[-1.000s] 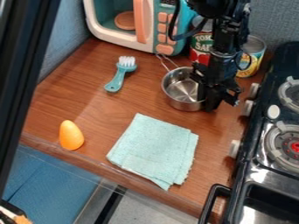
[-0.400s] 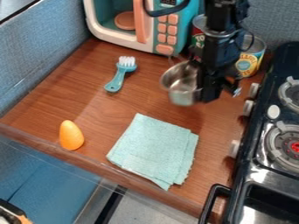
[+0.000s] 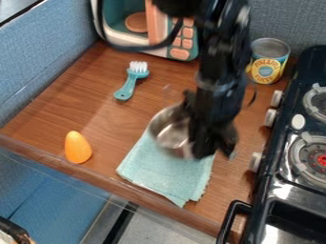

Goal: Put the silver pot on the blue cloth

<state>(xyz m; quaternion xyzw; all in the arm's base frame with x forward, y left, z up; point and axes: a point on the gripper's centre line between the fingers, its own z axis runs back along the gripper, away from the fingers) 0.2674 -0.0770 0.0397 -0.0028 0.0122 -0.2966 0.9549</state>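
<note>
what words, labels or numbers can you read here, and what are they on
"PINEAPPLE", on the label of the can at the back; the smaller print under it is too small to read.
Toy microwave's buttons: any marks are too small to read.
Red mark in the stove burner: too blurred to read.

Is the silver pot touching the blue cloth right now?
Cannot tell. In the camera view the pot overlaps the cloth, but its underside is hidden.

The arm is black and chunky, with boxy and rounded sections. A black cable loops out beside it; the claw is black too.
</note>
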